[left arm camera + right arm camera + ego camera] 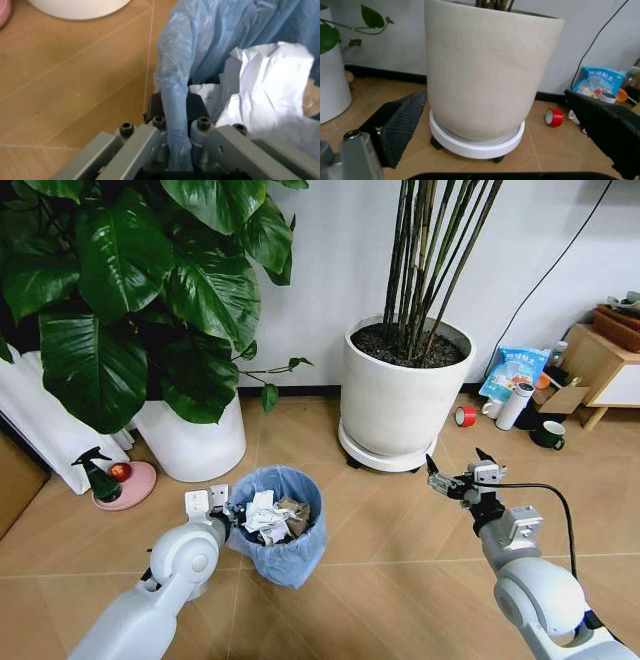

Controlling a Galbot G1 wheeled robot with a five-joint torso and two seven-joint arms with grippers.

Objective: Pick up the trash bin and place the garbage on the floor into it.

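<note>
1. The bin (283, 530) is held by the left gripper, just in front of the big leafy plant's white pot (192, 442).
2. The bin is wearing a crinkly blue bag (210, 45).
3. White crumpled paper (265, 515) and some brown bits are lying inside the bin.
4. The left gripper (222, 518) is touching the bin's rim on the side nearest the robot's left arm.
5. Its fingers (172, 108) are squeezing tight on the rim, with the blue bag pinched between them.
6. The right gripper (455, 470) is hanging in the air to the right of the bin, well apart from it.
7. Its fingers (402, 123) are spread wide and gripping nothing.
8. The right gripper is pointing at the other white pot (400, 395), which is standing on a wheeled tray behind the bin.
</note>
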